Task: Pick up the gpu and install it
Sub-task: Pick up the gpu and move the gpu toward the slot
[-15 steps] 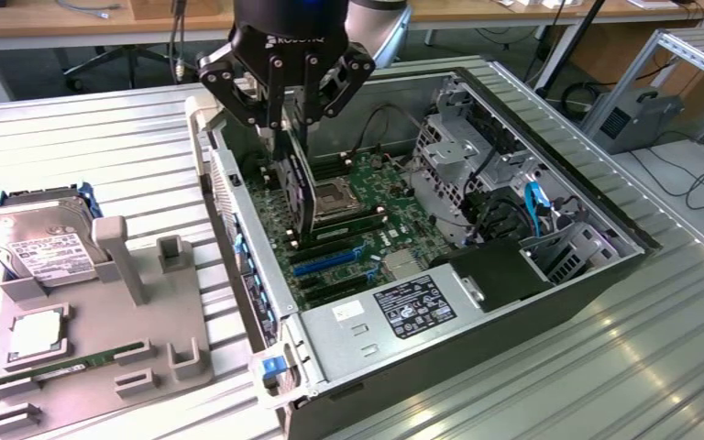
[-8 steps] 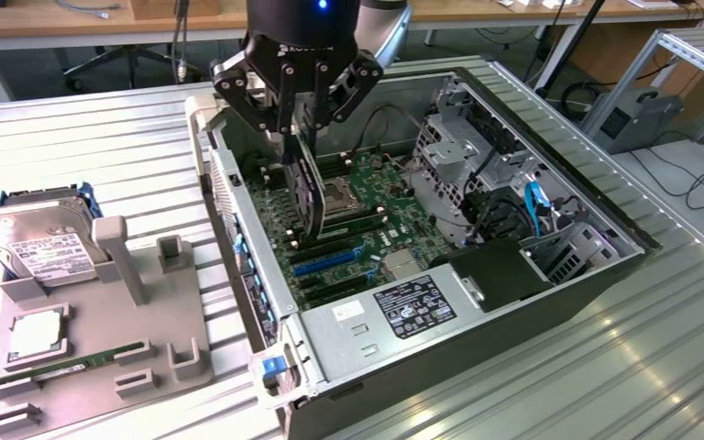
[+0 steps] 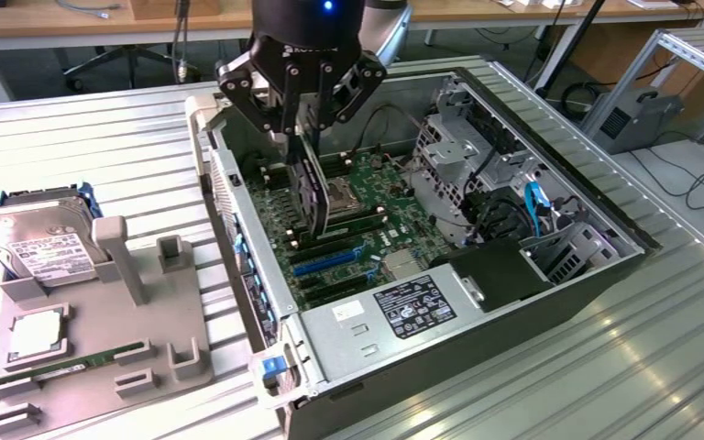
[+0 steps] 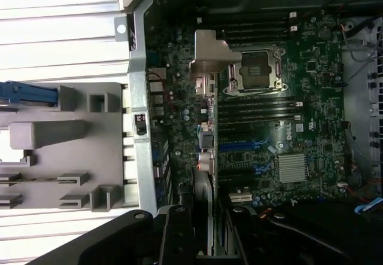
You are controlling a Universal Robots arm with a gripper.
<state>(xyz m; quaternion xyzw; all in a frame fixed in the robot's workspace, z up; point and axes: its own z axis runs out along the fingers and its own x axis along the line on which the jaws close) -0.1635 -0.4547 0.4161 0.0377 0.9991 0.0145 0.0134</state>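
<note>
My gripper (image 3: 305, 124) hangs over the open computer case (image 3: 597, 206) and is shut on the gpu (image 3: 315, 188). The card hangs edge-down, its lower edge a little above the motherboard (image 3: 365, 225), over the area between the processor socket (image 3: 342, 194) and the case's rear wall. In the wrist view the gpu (image 4: 205, 157) appears edge-on. Its silver end bracket (image 4: 209, 52) is beside the socket (image 4: 254, 70), and a blue expansion slot (image 4: 242, 146) lies just to its side. The black fingers (image 4: 179, 235) clamp the card's near end.
In the exterior view's left a grey fixture tray (image 3: 102, 348) holds a hard drive with a blue frame (image 3: 34, 234), a processor chip (image 3: 37, 335) and a narrow green RAM stick (image 3: 71, 363). Inside the case are a power supply (image 3: 416, 302), drive cages (image 3: 456, 165) and cables.
</note>
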